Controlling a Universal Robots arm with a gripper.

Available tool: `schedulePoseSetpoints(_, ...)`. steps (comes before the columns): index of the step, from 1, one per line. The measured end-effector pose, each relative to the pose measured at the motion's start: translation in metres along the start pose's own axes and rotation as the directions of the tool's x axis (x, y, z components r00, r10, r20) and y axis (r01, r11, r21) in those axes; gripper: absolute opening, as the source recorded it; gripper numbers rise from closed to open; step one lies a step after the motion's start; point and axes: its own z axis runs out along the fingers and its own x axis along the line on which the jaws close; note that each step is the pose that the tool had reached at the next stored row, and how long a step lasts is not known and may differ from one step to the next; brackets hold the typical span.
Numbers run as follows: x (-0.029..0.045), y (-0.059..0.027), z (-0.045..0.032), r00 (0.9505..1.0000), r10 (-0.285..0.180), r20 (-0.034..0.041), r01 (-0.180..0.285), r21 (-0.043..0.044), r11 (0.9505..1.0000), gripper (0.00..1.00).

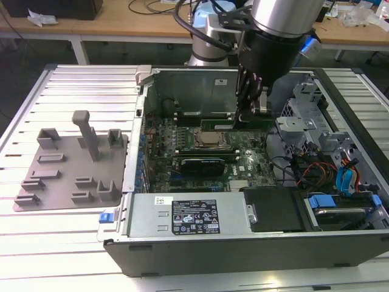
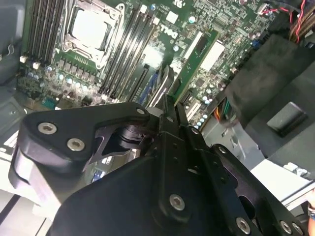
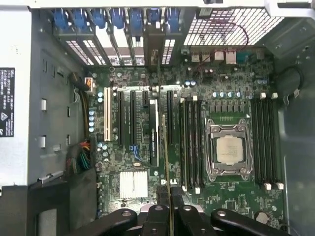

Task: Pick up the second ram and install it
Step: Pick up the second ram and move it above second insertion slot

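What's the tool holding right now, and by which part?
The second ram, pinched near the middle by the tool; the rest of the stick juts out on both sides.

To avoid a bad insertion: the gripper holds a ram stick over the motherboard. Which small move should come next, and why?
Probably a small sideways shift toward the memory slots beside the CPU socket. In the first wrist view the second ram, held in the gripper, seems to hang just off that bank.

No legible print on the power-supply label (image 1: 193, 216)
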Motion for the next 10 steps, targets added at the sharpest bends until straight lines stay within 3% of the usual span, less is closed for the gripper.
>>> schedulePoseSetpoints(4, -0.0016, -0.0091, 0.0087, 1.0, 0.0, -0.0003, 0.0, -0.0012, 1.0, 0.11)
schedulePoseSetpoints(6, -0.0066, -0.0138, 0.0166, 1.0, 0.0, -0.0001, 0.0, -0.0025, 1.0, 0.11)
schedulePoseSetpoints(10, -0.0149, -0.0098, 0.0238, 1.0, 0.0, -0.0002, 0.0, -0.0027, 1.0, 0.11)
